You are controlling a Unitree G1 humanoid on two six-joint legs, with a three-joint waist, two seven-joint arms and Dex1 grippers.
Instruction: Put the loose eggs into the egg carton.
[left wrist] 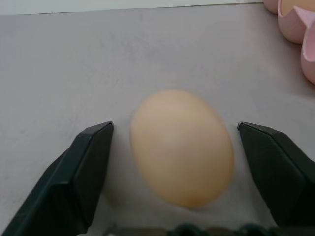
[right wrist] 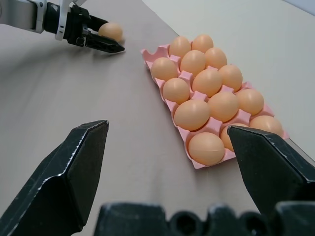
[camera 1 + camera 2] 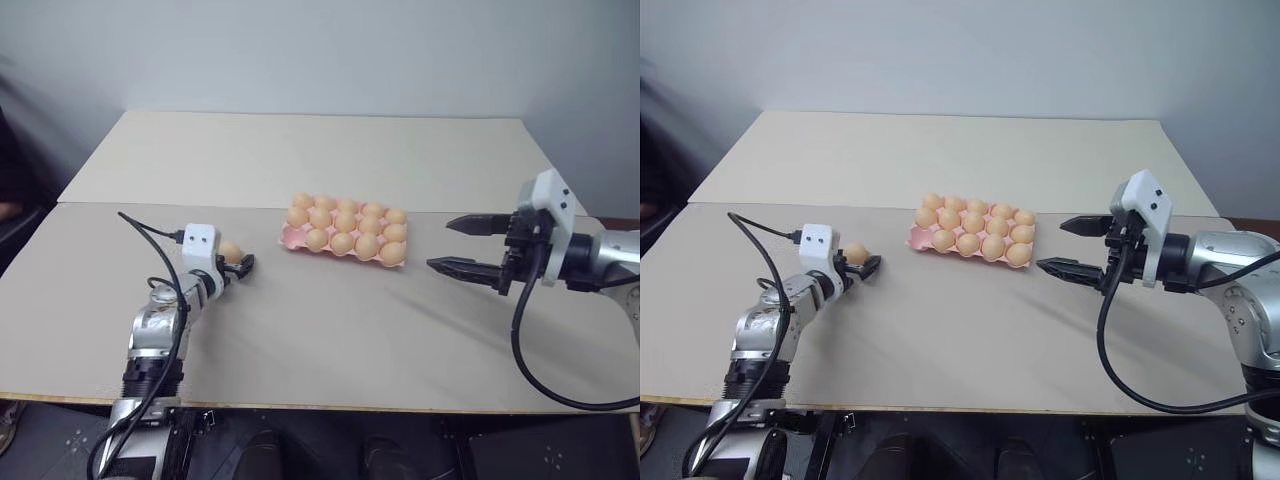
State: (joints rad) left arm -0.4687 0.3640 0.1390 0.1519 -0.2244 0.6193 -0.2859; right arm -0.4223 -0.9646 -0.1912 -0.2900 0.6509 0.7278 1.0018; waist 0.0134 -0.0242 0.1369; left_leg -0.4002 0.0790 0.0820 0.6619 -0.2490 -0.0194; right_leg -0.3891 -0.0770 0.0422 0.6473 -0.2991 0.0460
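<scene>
One loose egg (image 3: 231,251), tan-orange, lies on the table to the left of the egg carton (image 3: 290,238). My left gripper (image 3: 236,259) reaches around it. In the left wrist view the egg (image 1: 182,147) sits between the two black fingers (image 1: 83,172) with a gap on each side, so the gripper is open. The pink carton holds several eggs, and its front-left corner cup shows bare pink. My right gripper (image 3: 438,244) hovers open and empty to the right of the carton, pointing toward it.
The table (image 3: 330,340) is two pale boards with a seam running across behind the carton. Its front edge lies close below my arms. A black cable (image 3: 530,370) loops under the right arm over the table's right front part.
</scene>
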